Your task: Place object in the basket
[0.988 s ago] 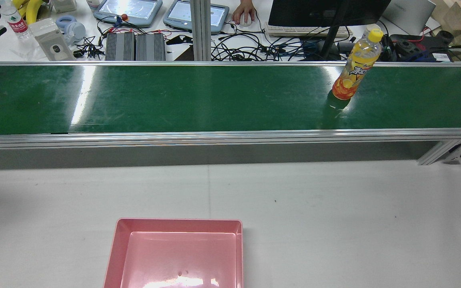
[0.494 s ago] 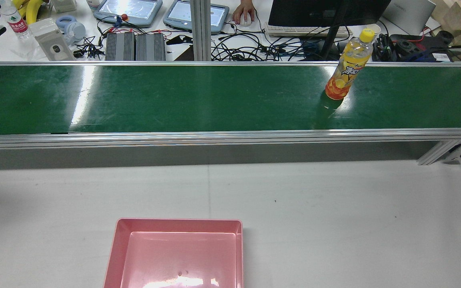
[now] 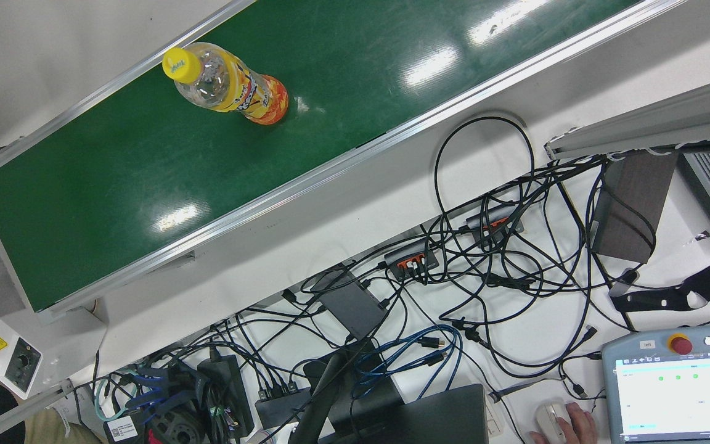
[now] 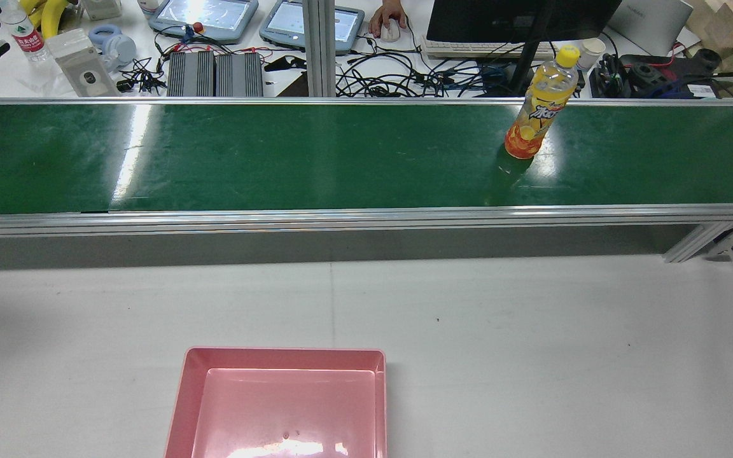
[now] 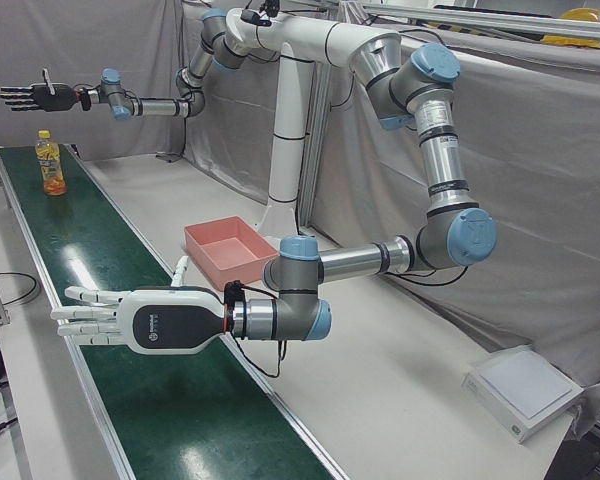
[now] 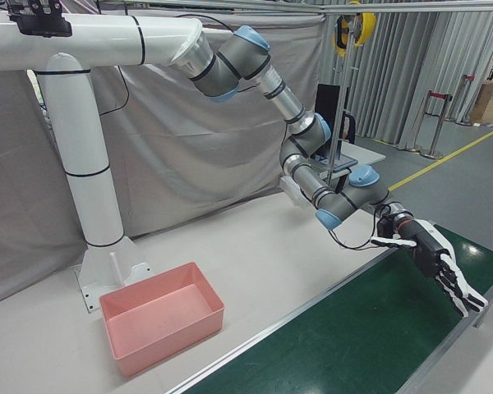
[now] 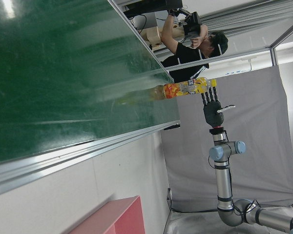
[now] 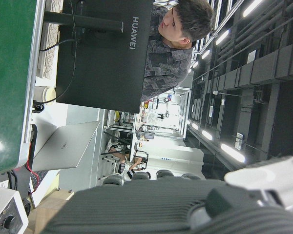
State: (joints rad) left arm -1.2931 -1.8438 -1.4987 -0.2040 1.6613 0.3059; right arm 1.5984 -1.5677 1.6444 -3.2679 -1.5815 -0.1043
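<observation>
Upright on the long green conveyor belt (image 4: 277,159) near its right end: a clear plastic juice bottle with yellow cap and orange label (image 4: 538,108), untouched, presumably set there for pickup. Poised flat over the belt, fingers spread and holding nothing: the white left hand (image 5: 130,318) and the black right hand (image 5: 30,96), apparently ready. Waiting empty on the white table: a shallow pink plastic basket (image 4: 179,407)

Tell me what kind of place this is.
Probably a robotics lab test cell: a green conveyor belt carrying a drink bottle, two robot arms ending in a left robot hand and a right robot hand, plus an operators' desk with teach pendants.
</observation>
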